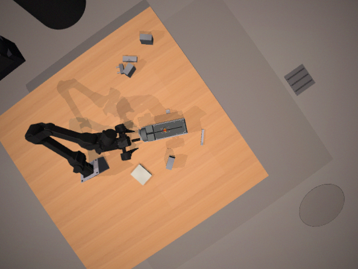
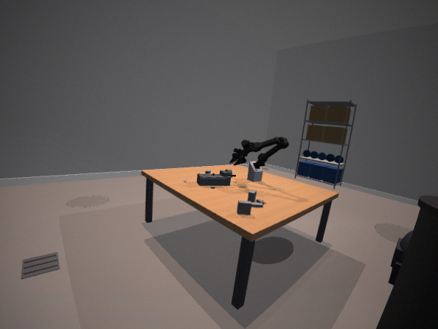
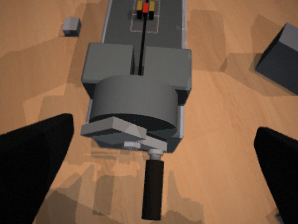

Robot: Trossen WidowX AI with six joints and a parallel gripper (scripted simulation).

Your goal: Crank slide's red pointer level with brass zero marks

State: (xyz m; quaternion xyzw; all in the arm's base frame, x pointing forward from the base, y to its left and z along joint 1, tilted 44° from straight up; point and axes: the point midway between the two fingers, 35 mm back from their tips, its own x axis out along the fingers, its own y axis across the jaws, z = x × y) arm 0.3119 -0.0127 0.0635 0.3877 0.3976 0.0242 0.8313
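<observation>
The grey slide machine lies on the table. Its red pointer sits between the two brass marks near the top of the wrist view and looks about level with them; whether exactly level, I cannot tell. The crank arm lies across the front of the round grey housing. Its black handle sticks out toward the robot. My gripper is wide open and empty. It is above the handle, one finger to each side in the top view, not touching it.
A small grey cube and a grey block flank the machine. A cream block lies near the arm base, a thin bar past the machine's far end. Several grey blocks stand farther off.
</observation>
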